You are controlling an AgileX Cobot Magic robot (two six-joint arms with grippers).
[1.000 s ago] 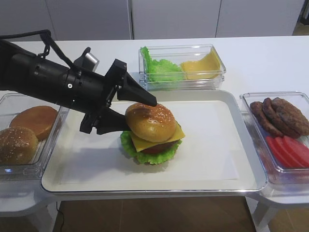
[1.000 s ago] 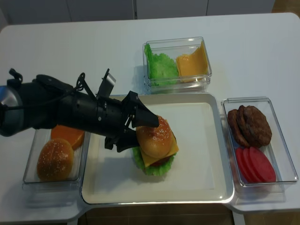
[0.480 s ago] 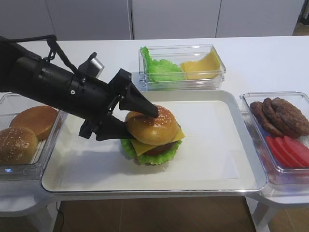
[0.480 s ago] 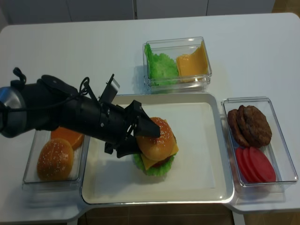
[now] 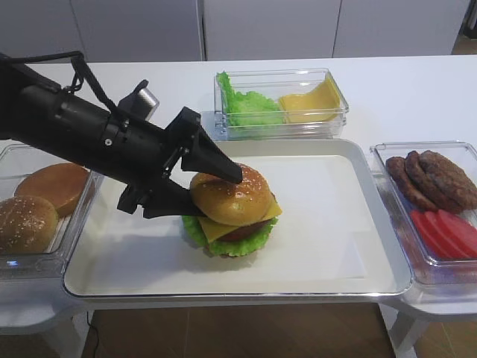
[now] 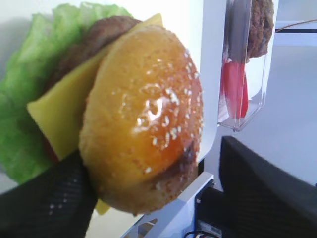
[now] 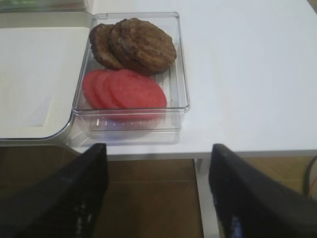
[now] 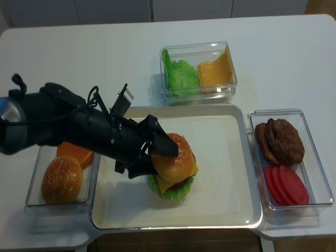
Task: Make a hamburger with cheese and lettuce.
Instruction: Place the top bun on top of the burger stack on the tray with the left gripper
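Note:
The hamburger (image 5: 232, 216) stands on the white tray (image 5: 335, 246) left of centre: frilly lettuce (image 5: 240, 243) at the bottom, a patty, a square cheese slice (image 5: 216, 229) and a sesame bun (image 5: 237, 195) on top. My left gripper (image 5: 212, 192) reaches in from the left and straddles that top bun. In the left wrist view the bun (image 6: 143, 124) touches one finger (image 6: 54, 203), while a gap separates it from the other finger (image 6: 262, 193). My right gripper (image 7: 158, 153) is open and holds nothing; it hangs off the table's front edge, over the floor.
A clear box (image 5: 282, 101) behind the tray holds a heap of green leaves and yellow slices. Patties and red tomato slices fill the box (image 5: 447, 224) on the right. On the left a box (image 5: 78, 216) holds a plain bun and a sesame bun.
The top bun is still tilted on the cheese. My left jaws have spread a little, so one finger now stands off the bun.

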